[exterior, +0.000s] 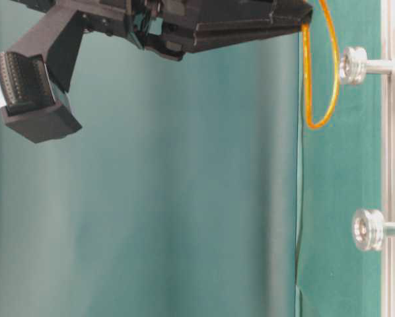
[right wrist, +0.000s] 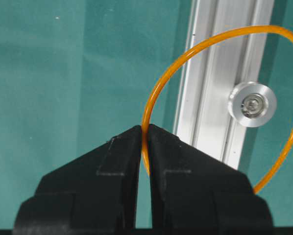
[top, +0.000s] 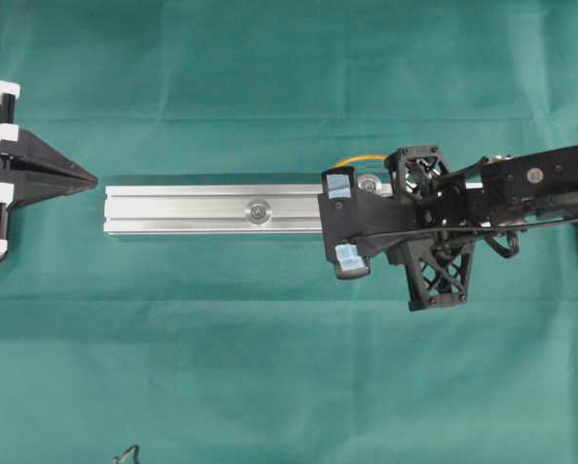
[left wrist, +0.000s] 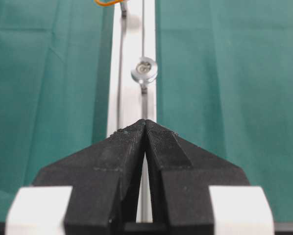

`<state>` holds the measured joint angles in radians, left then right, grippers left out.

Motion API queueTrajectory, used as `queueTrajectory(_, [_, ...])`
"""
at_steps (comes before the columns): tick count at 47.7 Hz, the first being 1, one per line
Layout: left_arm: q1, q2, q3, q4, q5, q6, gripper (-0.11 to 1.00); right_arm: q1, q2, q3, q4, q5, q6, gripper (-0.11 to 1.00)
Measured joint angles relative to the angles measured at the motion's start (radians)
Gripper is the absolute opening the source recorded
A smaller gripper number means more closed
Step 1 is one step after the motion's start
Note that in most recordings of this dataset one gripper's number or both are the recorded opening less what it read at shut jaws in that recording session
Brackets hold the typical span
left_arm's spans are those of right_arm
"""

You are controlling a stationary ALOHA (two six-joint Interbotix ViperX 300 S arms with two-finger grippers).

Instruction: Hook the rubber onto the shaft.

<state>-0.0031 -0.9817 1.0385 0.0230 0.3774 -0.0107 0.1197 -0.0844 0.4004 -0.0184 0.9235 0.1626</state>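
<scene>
The orange rubber [right wrist: 185, 54] is a thin loop pinched between the tips of my right gripper [right wrist: 144, 128], which is shut on it. In the right wrist view the loop rings one silver shaft [right wrist: 253, 104] on the aluminium rail [right wrist: 215, 88]. From table level the rubber [exterior: 320, 122] hangs just off the head of that shaft [exterior: 353, 66], beside the gripper [exterior: 306, 23]; touching or apart I cannot tell. A second shaft [top: 259, 210] stands at mid-rail. My left gripper [top: 94, 179] is shut with nothing in it, just off the rail's left end [left wrist: 132, 73].
A green cloth [top: 270, 367] covers the table. The rail [top: 192, 210] lies lengthwise across the middle. A thin black wire shape [top: 125, 452] pokes in at the bottom edge. The right arm [top: 540, 184] covers the rail's right end.
</scene>
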Motion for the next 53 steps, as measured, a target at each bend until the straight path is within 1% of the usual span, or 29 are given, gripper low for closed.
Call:
queueTrajectory(41, [0.0, 0.0, 0.0, 0.0, 0.0, 0.0, 0.0, 0.08, 0.0, -0.003, -0.002, 0.0, 0.002, 0.07])
queueTrajectory(53, [0.0, 0.0, 0.0, 0.0, 0.0, 0.0, 0.0, 0.109, 0.0, -0.003, 0.009, 0.0, 0.002, 0.07])
